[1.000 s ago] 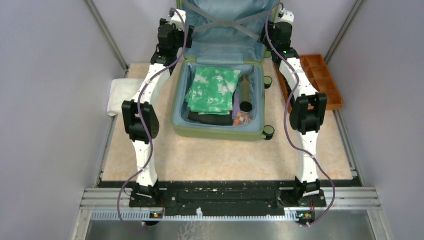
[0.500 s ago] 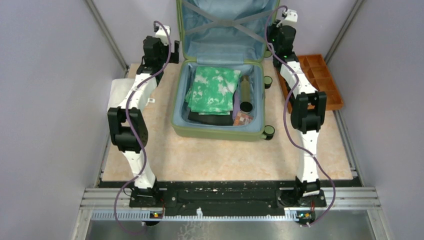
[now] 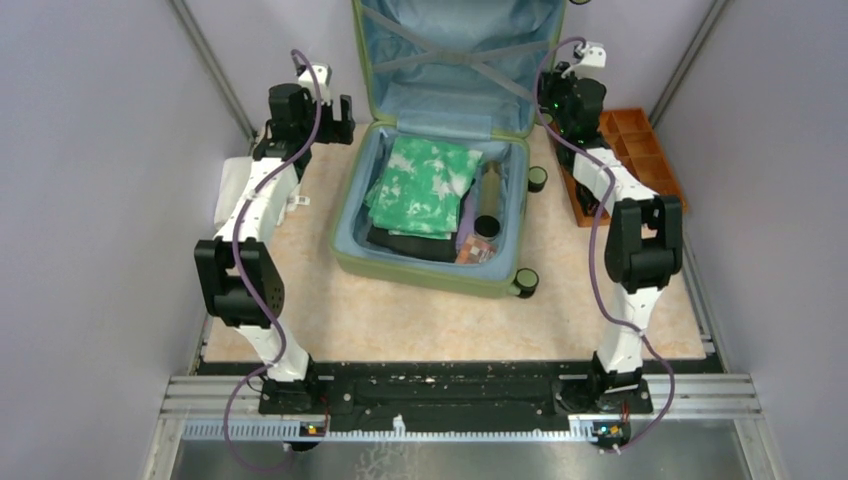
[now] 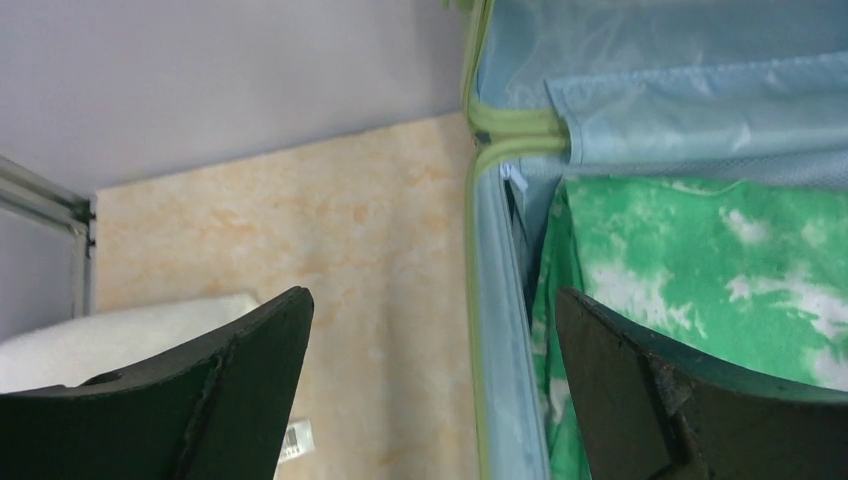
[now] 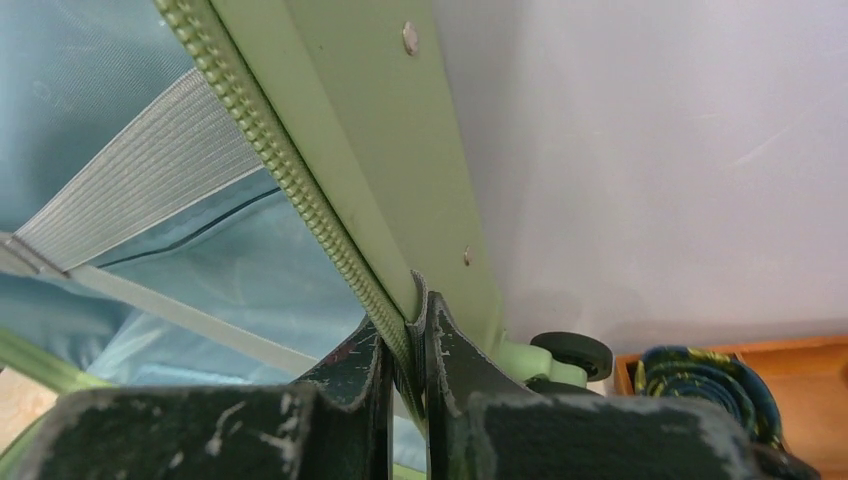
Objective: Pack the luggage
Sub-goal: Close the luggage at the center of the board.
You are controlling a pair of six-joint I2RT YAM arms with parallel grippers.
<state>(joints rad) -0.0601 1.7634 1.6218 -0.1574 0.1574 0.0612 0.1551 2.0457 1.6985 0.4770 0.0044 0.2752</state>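
My right fingers (image 5: 345,385) pinch the right edge of the upright blue-lined lid (image 3: 455,60) on the light-green hard-shell suitcase (image 3: 420,275); left fingers (image 4: 250,370) gape empty beside its hinge.

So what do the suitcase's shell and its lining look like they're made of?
The luggage shell looks like hard moulded plastic, matte light green: smooth, rigid, with small rivets. The lining looks like thin synthetic fabric, light blue with a slight sheen and creases; exact fibre unclear.
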